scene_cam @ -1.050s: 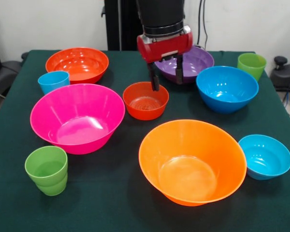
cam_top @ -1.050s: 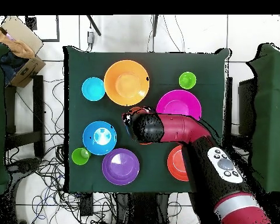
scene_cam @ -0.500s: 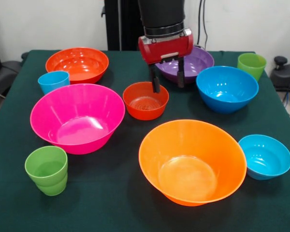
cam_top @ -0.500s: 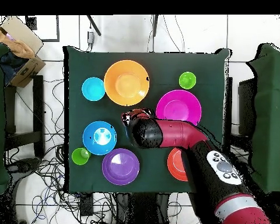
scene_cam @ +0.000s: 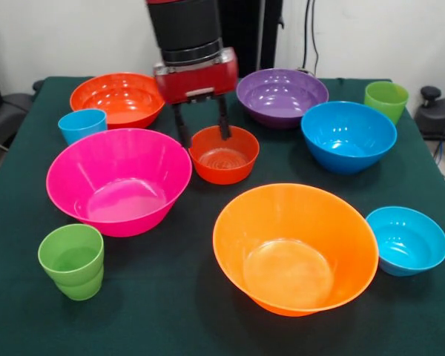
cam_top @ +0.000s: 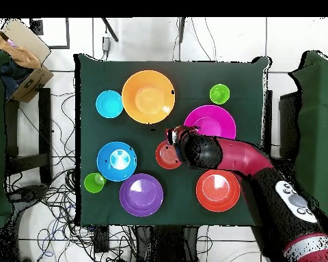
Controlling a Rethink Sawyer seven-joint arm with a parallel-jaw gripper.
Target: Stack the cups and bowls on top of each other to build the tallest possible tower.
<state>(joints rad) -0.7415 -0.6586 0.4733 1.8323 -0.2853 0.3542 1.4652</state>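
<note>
At the table's centre, the gripper point(scene_cam: 202, 123) hangs spread open and empty, one finger over the small red-orange bowl's point(scene_cam: 224, 154) near rim, between the large pink bowl point(scene_cam: 119, 180) and purple bowl point(scene_cam: 282, 96).

gripper point(scene_cam: 202, 124) above small bowl's point(scene_cam: 224, 154) front rim | big bowl point(scene_cam: 119, 180) left | purple bowl point(scene_cam: 282, 96) behind-right
</note>
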